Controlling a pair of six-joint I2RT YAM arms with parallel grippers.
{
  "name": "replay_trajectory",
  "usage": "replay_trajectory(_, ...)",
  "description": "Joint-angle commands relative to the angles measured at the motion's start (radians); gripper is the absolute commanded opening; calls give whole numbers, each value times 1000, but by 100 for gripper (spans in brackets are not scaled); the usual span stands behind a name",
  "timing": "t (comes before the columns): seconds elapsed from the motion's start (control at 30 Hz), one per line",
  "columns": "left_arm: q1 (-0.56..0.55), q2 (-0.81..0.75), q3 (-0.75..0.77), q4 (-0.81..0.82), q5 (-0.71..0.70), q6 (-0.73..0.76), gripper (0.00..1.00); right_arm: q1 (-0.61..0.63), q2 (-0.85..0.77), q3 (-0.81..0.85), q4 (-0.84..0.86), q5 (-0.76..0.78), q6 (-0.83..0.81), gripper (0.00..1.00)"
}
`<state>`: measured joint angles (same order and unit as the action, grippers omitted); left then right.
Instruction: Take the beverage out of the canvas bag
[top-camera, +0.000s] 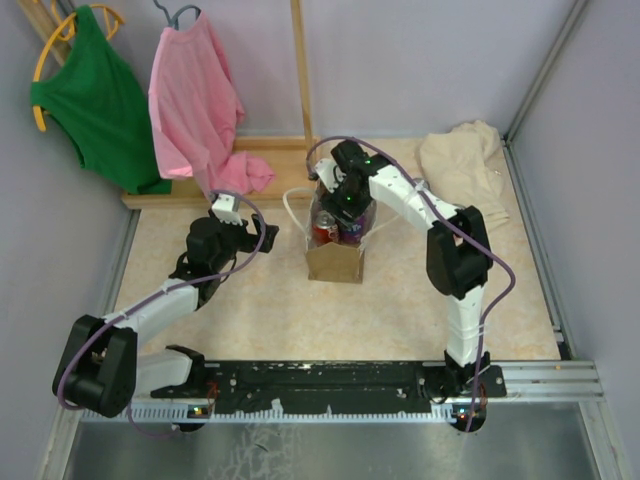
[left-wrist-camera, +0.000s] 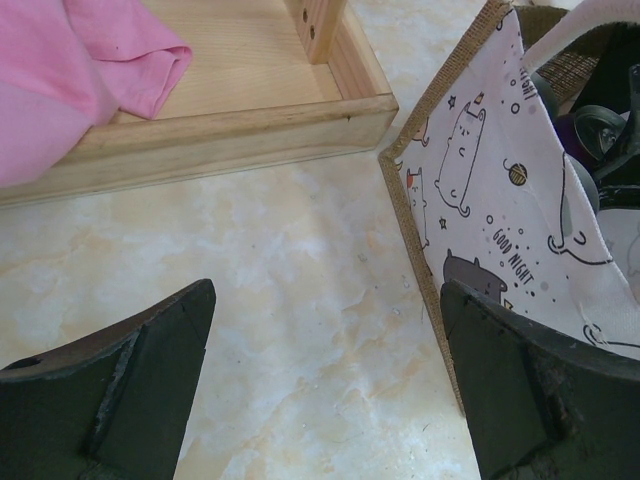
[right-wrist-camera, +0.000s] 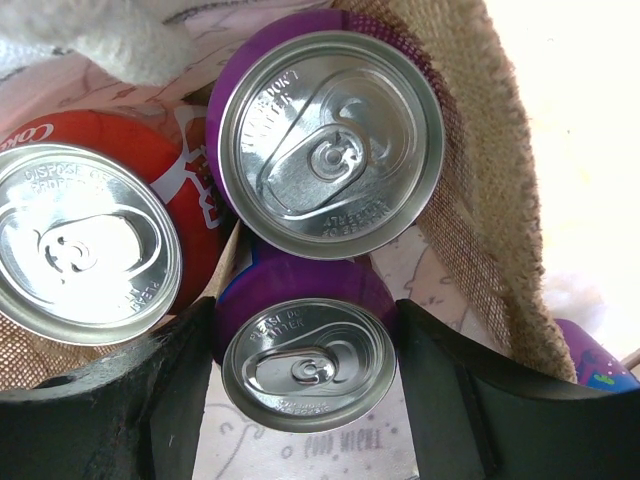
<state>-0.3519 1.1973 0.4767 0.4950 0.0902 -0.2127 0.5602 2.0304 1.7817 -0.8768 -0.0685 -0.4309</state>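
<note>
The canvas bag (top-camera: 335, 262) stands upright at the middle of the beige marbled counter (top-camera: 250, 310), mouth open to the top, with a white loop handle (top-camera: 291, 208) curling off its 10 o'clock corner. The right arm bends down over the bag from 2 o'clock and its right claw (right-wrist-camera: 305, 340) is inside the mouth. In the right wrist view the two black fingers (right-wrist-camera: 150, 400) are pressed against either side of a purple beverage can (right-wrist-camera: 308, 365), pinching it just below its silver top. This can is upright in the bag, near the woven wall at 3 o'clock. A second purple can (right-wrist-camera: 330, 140) sits touching it at 12 o'clock, and a red can (right-wrist-camera: 85, 255) stands at 10 o'clock, both also upright inside the bag. The left claw (top-camera: 262, 235) hangs well above the counter at the bag's 9 o'clock, spread wide and holding nothing. In its own view the bag's near corner and its cat-printed white lining (left-wrist-camera: 480, 180) lie just beside the finger at 4 o'clock. A wooden rack base (left-wrist-camera: 230, 130) lies at 11 o'clock with a pink garment (left-wrist-camera: 90, 60) draped onto it. A cream cloth (top-camera: 462, 160) is bunched at the counter's 1 o'clock corner, well apart from the bag.
</note>
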Motion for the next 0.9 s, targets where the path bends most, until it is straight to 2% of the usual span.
replay_trajectory(0.0, -6, -1, 21, 30, 12, -3, 100, 0, 14, 25, 20, 9, 61, 0)
replay_trajectory(0.23, -6, 2, 20, 31, 13, -5, 100, 11, -99, 38, 100, 36, 129, 0)
replay_trajectory(0.53, -5, 4, 20, 34, 15, -10, 100, 68, -238, 59, 178, 174, 146, 0)
replay_trajectory(0.87, -5, 11, 26, 39, 22, -11, 100, 118, -297, 181, 154, 306, 205, 0)
